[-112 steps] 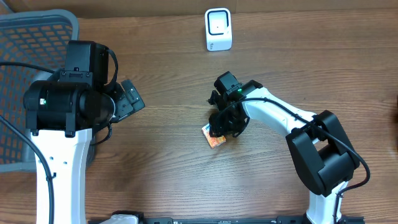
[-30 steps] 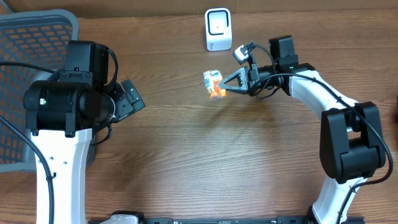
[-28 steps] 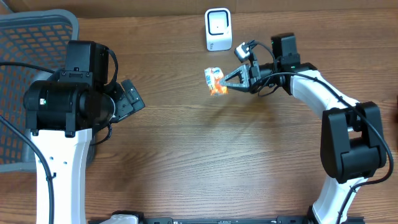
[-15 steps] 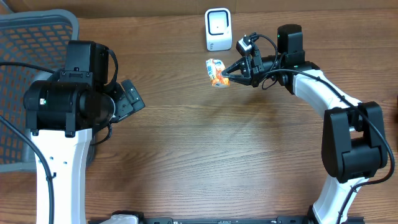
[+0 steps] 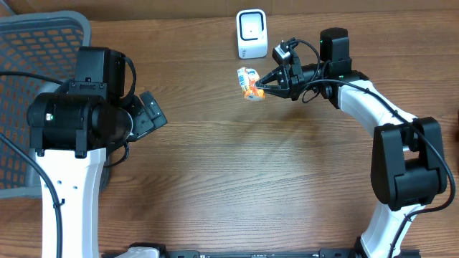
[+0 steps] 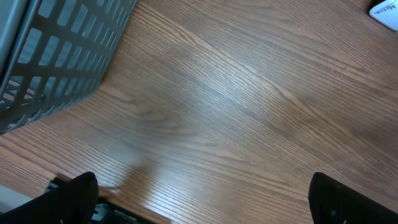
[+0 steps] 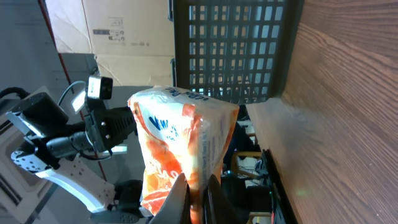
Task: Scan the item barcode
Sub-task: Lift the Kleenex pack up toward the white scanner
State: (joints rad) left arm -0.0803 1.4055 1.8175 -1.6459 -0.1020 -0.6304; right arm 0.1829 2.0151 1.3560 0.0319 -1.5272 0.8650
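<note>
The item is a small orange and white snack packet (image 5: 249, 82), held up off the table just below the white barcode scanner (image 5: 252, 34). My right gripper (image 5: 262, 85) is shut on the packet's right edge and points left. In the right wrist view the packet (image 7: 180, 149) fills the middle, with its seam pinched between my right gripper (image 7: 197, 193). My left gripper (image 5: 153, 113) rests at the left of the table, far from the packet. In the left wrist view my left gripper (image 6: 205, 202) stands wide open over bare wood.
A dark grey mesh basket (image 5: 32, 64) sits at the table's far left; its wall (image 6: 59, 56) shows in the left wrist view. The scanner stands near the back edge. Cardboard boxes (image 7: 127, 34) lie beyond the table.
My right arm lifted the packet from the middle of the table and carried it up toward the scanner. Over the last half second it has held still. The left arm has not moved.
</note>
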